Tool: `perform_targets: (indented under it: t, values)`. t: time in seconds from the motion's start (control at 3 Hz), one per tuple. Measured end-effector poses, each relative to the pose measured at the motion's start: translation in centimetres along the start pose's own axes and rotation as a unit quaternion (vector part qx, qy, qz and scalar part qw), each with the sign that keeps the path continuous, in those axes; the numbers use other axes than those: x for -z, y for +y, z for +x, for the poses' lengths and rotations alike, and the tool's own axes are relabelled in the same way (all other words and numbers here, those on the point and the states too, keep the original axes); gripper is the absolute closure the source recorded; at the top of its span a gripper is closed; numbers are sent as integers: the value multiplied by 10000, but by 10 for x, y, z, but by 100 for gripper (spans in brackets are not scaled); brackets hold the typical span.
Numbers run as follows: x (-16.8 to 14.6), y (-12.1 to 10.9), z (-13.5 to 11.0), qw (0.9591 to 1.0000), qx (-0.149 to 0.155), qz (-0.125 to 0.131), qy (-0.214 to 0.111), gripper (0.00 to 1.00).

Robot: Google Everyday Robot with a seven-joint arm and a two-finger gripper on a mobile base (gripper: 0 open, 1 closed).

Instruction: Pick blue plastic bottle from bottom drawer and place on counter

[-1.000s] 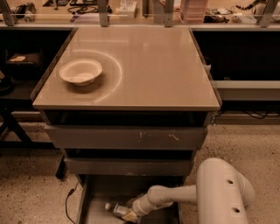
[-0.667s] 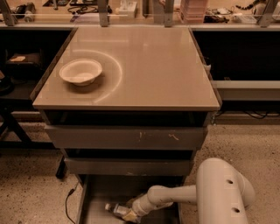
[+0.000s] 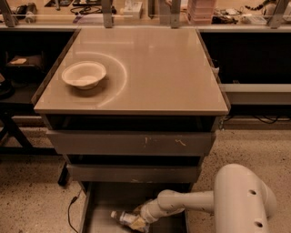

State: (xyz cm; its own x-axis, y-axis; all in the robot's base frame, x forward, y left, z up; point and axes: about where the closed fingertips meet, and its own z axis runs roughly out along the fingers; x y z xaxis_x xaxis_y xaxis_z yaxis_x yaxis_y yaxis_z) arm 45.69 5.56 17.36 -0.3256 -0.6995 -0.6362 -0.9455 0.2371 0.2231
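Note:
The bottom drawer (image 3: 111,200) stands pulled open at the bottom of the view, under the counter (image 3: 154,63). The blue plastic bottle (image 3: 123,218) is held in my gripper, just lifting off the drawer floor, white cap to the left. My gripper (image 3: 138,219) reaches in from the right on its white arm (image 3: 191,202) and sits at the bottle's right end, over its label. The contact between gripper and bottle is in view, though blurry.
A shallow white bowl (image 3: 84,74) sits on the counter's left side. Two grey drawer fronts (image 3: 132,143) are shut above the open drawer. A cluttered bench (image 3: 136,11) runs along the back. A black cable (image 3: 70,211) lies on the speckled floor to the left.

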Motion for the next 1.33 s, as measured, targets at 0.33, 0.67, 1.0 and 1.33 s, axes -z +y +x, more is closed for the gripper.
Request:
perform_targets:
  t: [0.33, 0.67, 1.0, 1.33]
  values:
    - [47, 6, -14, 9997, -186, 101, -109, 100]
    - [99, 15, -18, 9988, -402, 243, -137, 100]
    - [154, 22, -29, 9978, -377, 513, -175, 100]
    - [155, 22, -29, 9978, -373, 510, -174, 100]
